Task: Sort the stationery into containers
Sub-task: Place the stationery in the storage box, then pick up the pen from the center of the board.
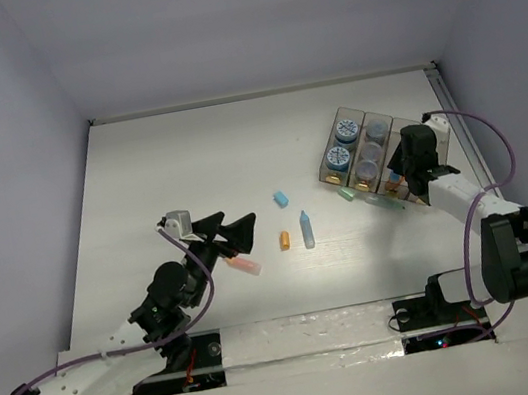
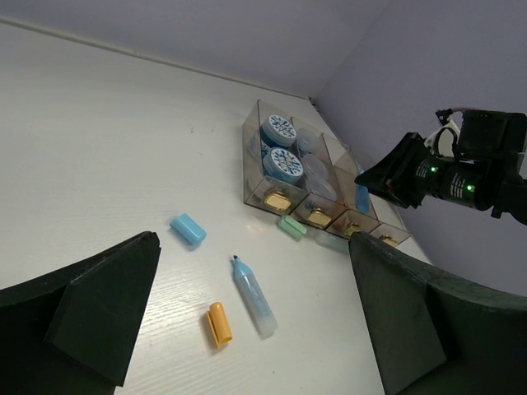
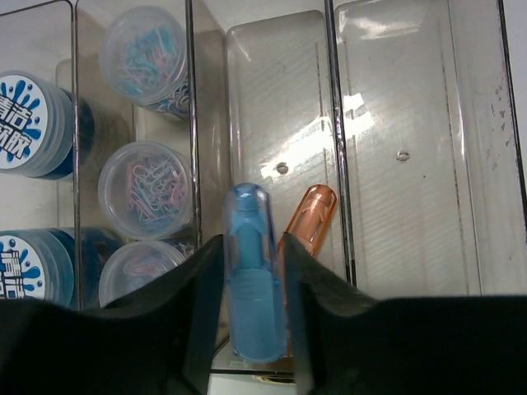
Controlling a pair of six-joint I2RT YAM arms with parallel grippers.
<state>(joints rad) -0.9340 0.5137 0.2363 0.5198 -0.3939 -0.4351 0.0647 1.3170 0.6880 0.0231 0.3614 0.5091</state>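
My right gripper (image 1: 412, 173) (image 3: 257, 251) is shut on a capped blue stick (image 3: 251, 214) over the third compartment of the clear organiser box (image 1: 431, 121) (image 3: 403, 156). An orange stick (image 3: 311, 216) lies in that compartment. Blue-lidded tubs (image 1: 344, 131) fill the first compartment and clear tubs of paper clips (image 3: 144, 189) the second. On the table lie an uncapped blue marker (image 1: 307, 229) (image 2: 254, 296), a blue cap (image 1: 281, 198) (image 2: 188, 229), an orange cap (image 1: 285, 240) (image 2: 219, 322) and a pale green stick (image 1: 347, 194) (image 2: 291, 226). My left gripper (image 1: 229, 232) (image 2: 254, 240) hangs open, holding nothing.
A pinkish-orange stick (image 1: 244, 262) lies on the table just below my left gripper. Another pale stick (image 1: 383, 201) (image 2: 333, 241) rests against the box's near end. The box's fourth compartment (image 3: 428, 123) holds nothing. Walls close the table at the back and on both sides.
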